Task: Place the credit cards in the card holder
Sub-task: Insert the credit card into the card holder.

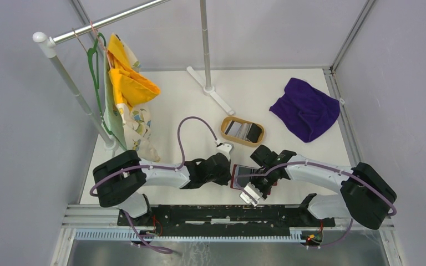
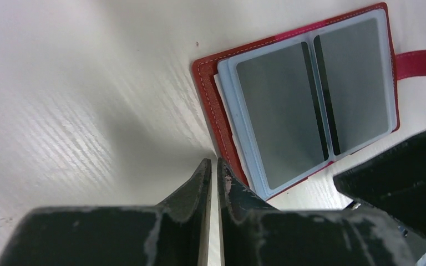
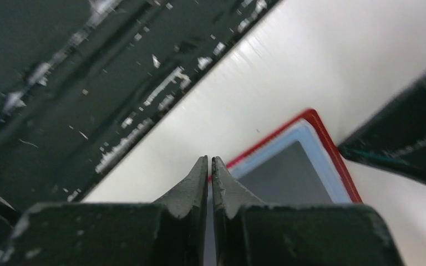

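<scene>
left pincer [image 2: 213,166] sits closed beside card holder [image 2: 305,100].

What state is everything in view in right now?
card holder, open flat, pockets facing up
credit cards, stacked in the wooden tray
left gripper, shut, tips at the holder's edge
right gripper, shut, tips at the holder's corner
purple cloth, crumpled
yellow garment, hanging from the rail
</scene>
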You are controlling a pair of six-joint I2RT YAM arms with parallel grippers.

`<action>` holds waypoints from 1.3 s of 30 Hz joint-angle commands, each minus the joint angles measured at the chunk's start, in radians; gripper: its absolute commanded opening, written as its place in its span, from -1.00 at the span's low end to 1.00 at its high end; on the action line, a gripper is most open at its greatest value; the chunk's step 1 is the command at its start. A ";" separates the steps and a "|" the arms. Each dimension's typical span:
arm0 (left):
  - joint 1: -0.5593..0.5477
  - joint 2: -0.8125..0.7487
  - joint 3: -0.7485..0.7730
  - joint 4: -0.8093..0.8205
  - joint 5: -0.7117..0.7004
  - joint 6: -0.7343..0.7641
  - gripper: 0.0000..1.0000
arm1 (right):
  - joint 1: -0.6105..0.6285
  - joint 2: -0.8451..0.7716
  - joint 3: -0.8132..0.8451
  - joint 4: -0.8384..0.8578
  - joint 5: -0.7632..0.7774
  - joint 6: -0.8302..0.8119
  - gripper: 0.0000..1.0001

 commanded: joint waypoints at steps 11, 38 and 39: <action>-0.025 -0.180 -0.097 0.082 -0.053 -0.047 -0.48 | -0.154 -0.028 0.067 0.095 0.174 0.290 -0.82; -0.004 -0.121 -0.143 0.324 0.117 -0.159 -0.20 | -0.133 0.104 0.052 0.127 0.230 0.315 -0.85; -0.002 -0.120 -0.146 0.327 0.119 -0.163 -0.18 | -0.133 0.111 0.054 0.112 0.229 0.299 -0.85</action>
